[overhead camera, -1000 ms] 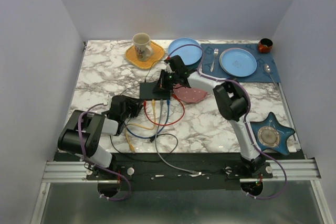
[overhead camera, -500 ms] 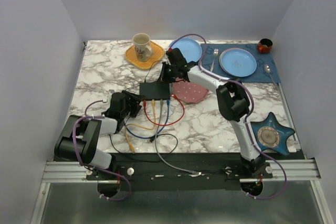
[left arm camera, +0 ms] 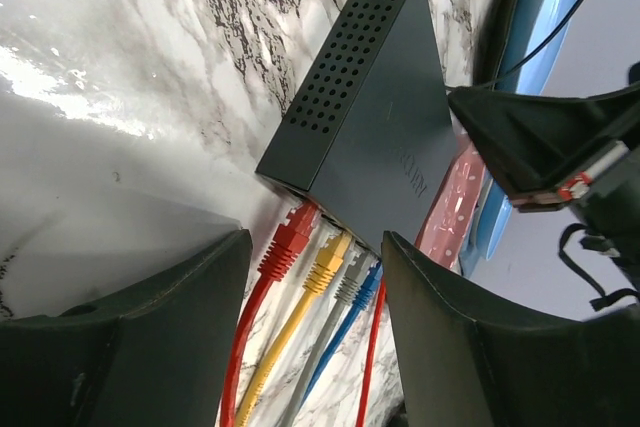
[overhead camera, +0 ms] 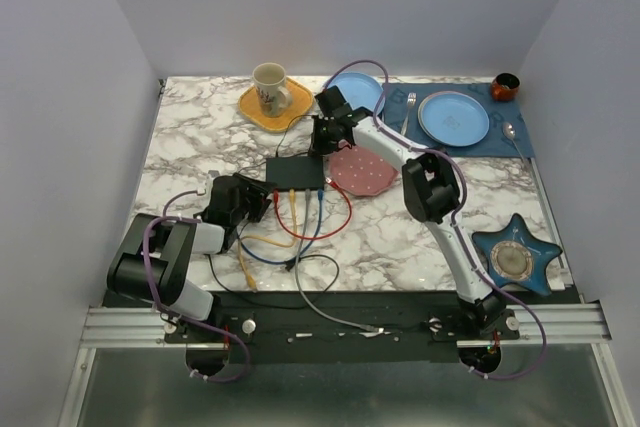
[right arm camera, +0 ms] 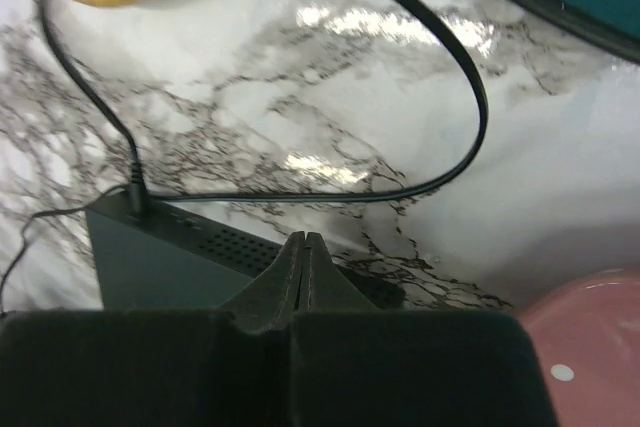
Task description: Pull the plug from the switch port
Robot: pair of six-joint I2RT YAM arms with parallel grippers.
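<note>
Right tool [right arm camera: 304,247] now behind switch [overhead camera: 295,173]

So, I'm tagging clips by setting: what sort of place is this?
Probably a lab booth staged as a dining table: plain walls around a marble top with a plate, a mug and a switch.
</note>
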